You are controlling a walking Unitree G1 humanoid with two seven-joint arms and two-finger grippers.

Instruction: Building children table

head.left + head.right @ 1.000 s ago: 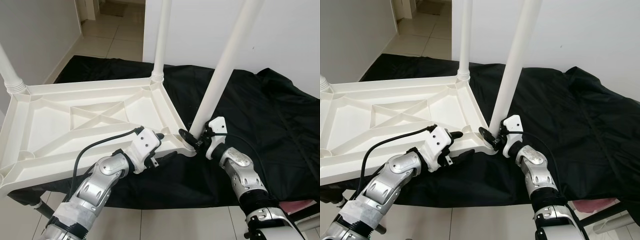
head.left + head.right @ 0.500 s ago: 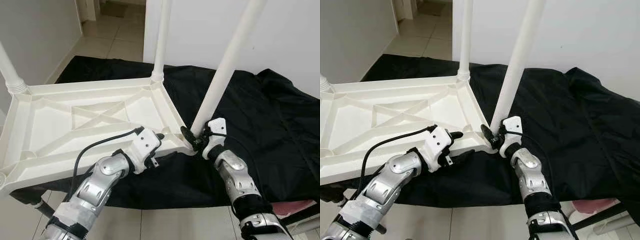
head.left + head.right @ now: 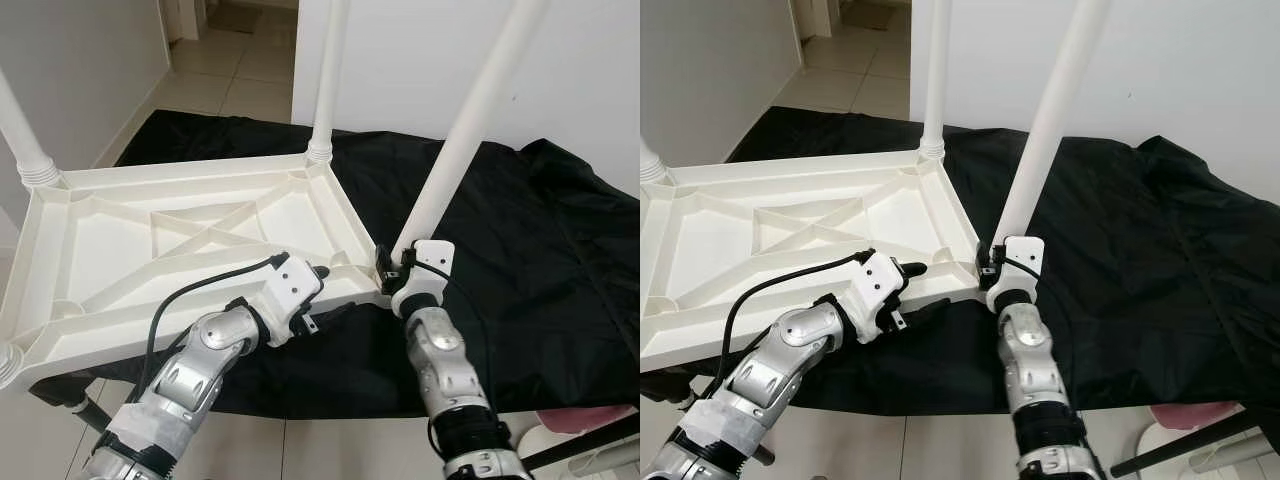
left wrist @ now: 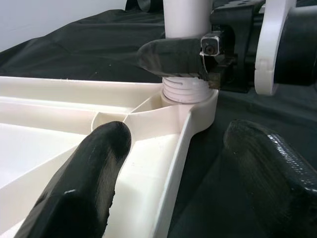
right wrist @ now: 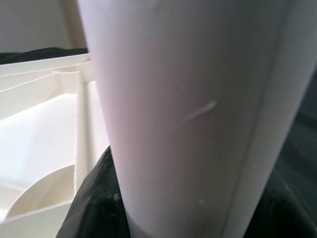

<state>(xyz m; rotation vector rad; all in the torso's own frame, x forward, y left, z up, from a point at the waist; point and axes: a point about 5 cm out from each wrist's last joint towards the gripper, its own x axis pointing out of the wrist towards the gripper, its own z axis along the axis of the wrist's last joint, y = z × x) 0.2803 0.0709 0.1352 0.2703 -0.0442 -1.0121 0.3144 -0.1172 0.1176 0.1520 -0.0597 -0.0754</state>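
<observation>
The upside-down table [image 3: 190,240] lay on the black cloth [image 3: 540,250]. The right gripper [image 3: 392,272] pinched the near-right leg [image 3: 470,130]; the left gripper [image 4: 168,163], fingers spread, straddled the rim. Twisting it squarely should seat it.

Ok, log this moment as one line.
stage: leg fitting | right hand: closed on leg base at corner socket | left hand: open, straddling tabletop edge | tabletop: upside down on black cloth

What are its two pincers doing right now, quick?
Left pincer: open, fingers either side of the tabletop edge, gripping nothing.
Right pincer: closed on the base of the table leg at the corner socket.
</observation>
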